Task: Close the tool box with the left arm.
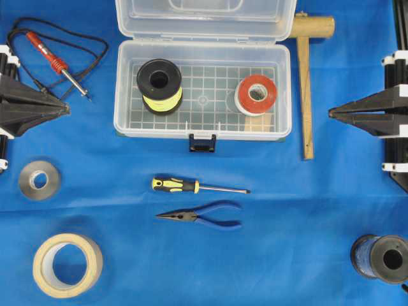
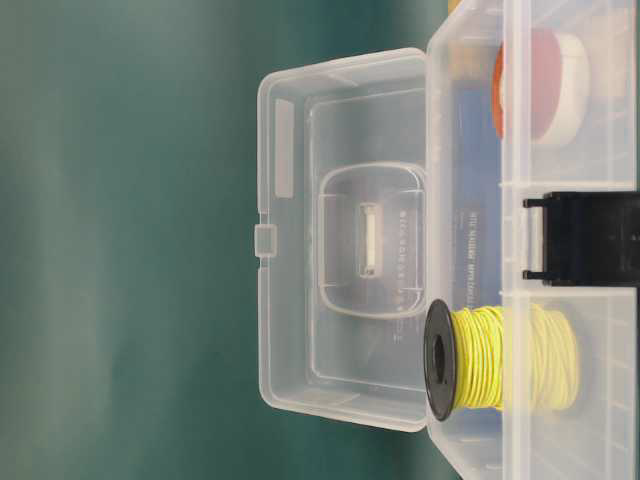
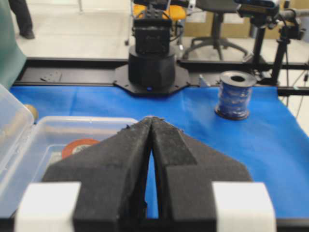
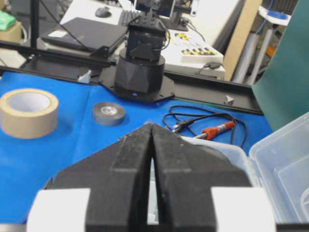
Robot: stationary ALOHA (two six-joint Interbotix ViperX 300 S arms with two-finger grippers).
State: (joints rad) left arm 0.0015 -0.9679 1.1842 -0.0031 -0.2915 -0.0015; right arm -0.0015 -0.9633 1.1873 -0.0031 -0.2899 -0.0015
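The tool box (image 1: 203,89) sits at the far middle of the blue tabletop (image 1: 287,223) with its lid open. The left gripper (image 1: 67,108) waits near the left edge, jaws together. The right gripper (image 1: 330,113) waits near the right edge, jaws together too.

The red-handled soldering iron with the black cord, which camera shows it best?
The overhead view: the whole red-handled soldering iron lies there with its cord. The right wrist view shows it small and far off. The table-level and left wrist views miss it.
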